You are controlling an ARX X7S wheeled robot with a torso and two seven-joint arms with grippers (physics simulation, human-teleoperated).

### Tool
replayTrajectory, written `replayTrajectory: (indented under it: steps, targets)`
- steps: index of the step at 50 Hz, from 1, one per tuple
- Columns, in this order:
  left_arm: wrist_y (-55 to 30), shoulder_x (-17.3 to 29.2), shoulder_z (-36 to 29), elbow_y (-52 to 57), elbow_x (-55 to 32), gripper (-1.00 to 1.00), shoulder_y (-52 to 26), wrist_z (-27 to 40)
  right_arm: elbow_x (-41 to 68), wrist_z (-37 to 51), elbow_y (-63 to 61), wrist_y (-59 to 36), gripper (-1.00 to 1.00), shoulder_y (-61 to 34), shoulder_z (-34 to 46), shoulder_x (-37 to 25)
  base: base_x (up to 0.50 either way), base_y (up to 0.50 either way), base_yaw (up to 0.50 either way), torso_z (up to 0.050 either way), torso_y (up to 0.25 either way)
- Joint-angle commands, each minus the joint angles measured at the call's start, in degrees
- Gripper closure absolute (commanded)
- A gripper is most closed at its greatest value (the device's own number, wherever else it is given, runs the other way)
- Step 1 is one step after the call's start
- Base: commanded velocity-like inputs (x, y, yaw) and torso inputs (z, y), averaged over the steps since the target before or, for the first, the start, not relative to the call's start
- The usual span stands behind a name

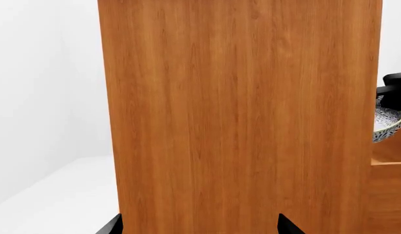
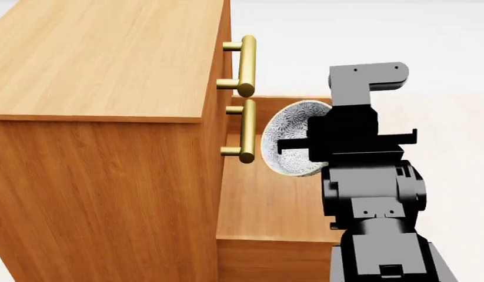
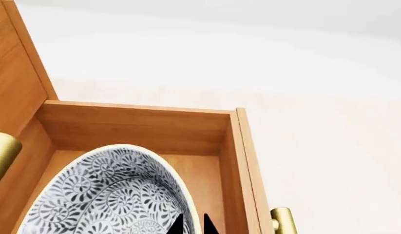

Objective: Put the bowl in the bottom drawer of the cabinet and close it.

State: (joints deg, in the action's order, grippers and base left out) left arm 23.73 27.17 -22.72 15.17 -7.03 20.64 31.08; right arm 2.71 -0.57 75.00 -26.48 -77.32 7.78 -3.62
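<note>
The orange-brown cabinet (image 2: 100, 176) fills the left of the head view, its bottom drawer (image 2: 265, 211) pulled out. The blue-grey patterned bowl (image 2: 293, 138) hangs tilted on edge above the drawer's inside. My right gripper (image 2: 287, 145) is shut on its rim. In the right wrist view the fingertips of the right gripper (image 3: 190, 225) pinch the rim of the bowl (image 3: 103, 195) over the bottom drawer (image 3: 135, 129). My left gripper (image 1: 200, 229) is open, facing the flat side of the cabinet (image 1: 239, 117), with nothing between its fingers. A sliver of the bowl (image 1: 385, 124) shows past the cabinet's edge.
Two brass bar handles (image 2: 246, 64) (image 2: 243, 132) of the upper drawers jut out close beside the bowl. The open drawer's own handle (image 3: 283, 219) shows on its front wall. Pale floor (image 2: 446, 70) surrounds the cabinet, and a white wall (image 1: 38, 78) stands behind it.
</note>
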Motion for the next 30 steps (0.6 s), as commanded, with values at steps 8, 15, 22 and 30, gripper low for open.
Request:
replayTrajectory:
  steps: [8,15,22,30]
  targets:
    - [-0.6,0.4,-0.1,1.2,0.0,-1.00,0.5,0.4,0.6,-1.7,-0.4,-0.3,1.00,0.8,-0.6,0.4,0.00,0.00,0.00,0.000,0.000]
    - [-0.8,0.5,-0.1,1.3,0.1,-1.00,0.4,0.5,1.0,-4.1,-1.4,-1.0,1.00,1.5,-0.3,0.4,0.00,0.00,0.00,0.000,0.001]
    - [-0.3,0.3,-0.2,0.4,-0.1,-1.00,-0.1,0.3,1.5,-5.0,-3.8,-2.5,1.00,2.9,-0.2,0.4,0.00,0.00,0.00,0.000,0.000]
    - [0.1,0.2,-0.4,-0.2,0.0,-1.00,-0.3,0.3,2.1,-5.6,-7.3,-5.1,1.00,4.6,-0.1,0.3,0.00,0.00,0.00,0.003,0.000]
